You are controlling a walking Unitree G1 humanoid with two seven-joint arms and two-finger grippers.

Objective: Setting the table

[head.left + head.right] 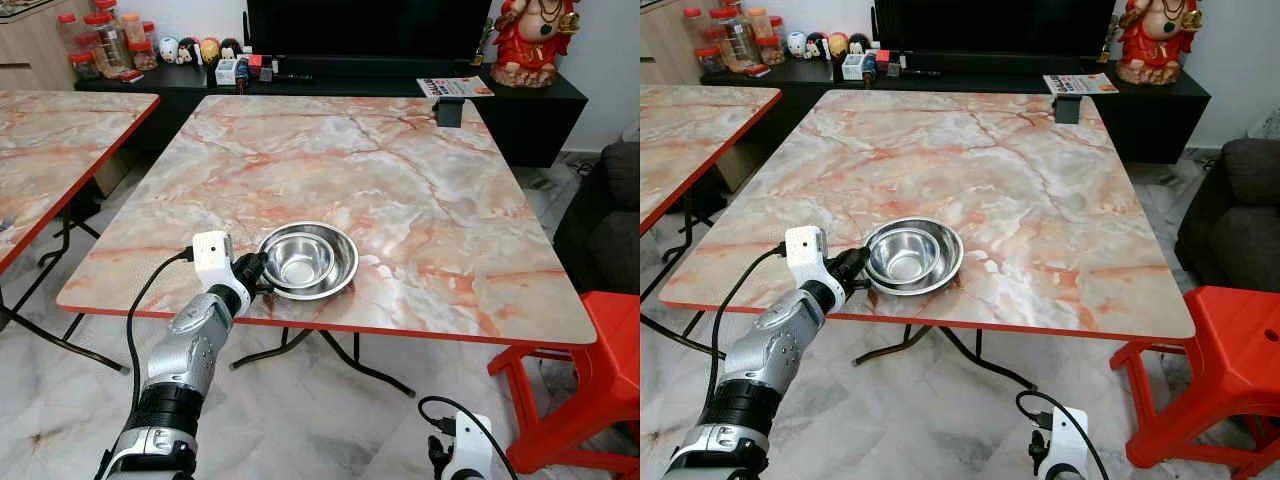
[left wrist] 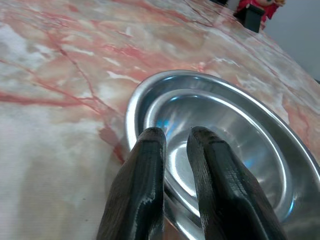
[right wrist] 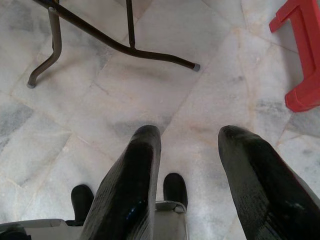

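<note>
A steel bowl point(image 1: 307, 260) rests on the pink marble table point(image 1: 400, 180), close to its front edge. My left gripper point(image 1: 256, 272) is at the bowl's left rim. In the left wrist view its two black fingers point(image 2: 150, 165) stand close together, above the bowl point(image 2: 235, 135), with one finger over the inside and the other over the rim. My right gripper point(image 3: 187, 145) hangs low over the floor by the table's front, open and holding nothing.
A second marble table point(image 1: 60, 150) stands to the left. A red plastic stool point(image 1: 590, 380) is at the front right, with a dark sofa point(image 1: 610, 220) behind it. A black phone stand point(image 1: 449, 110) sits at the table's far edge. The table's legs point(image 3: 125, 45) cross the tiled floor.
</note>
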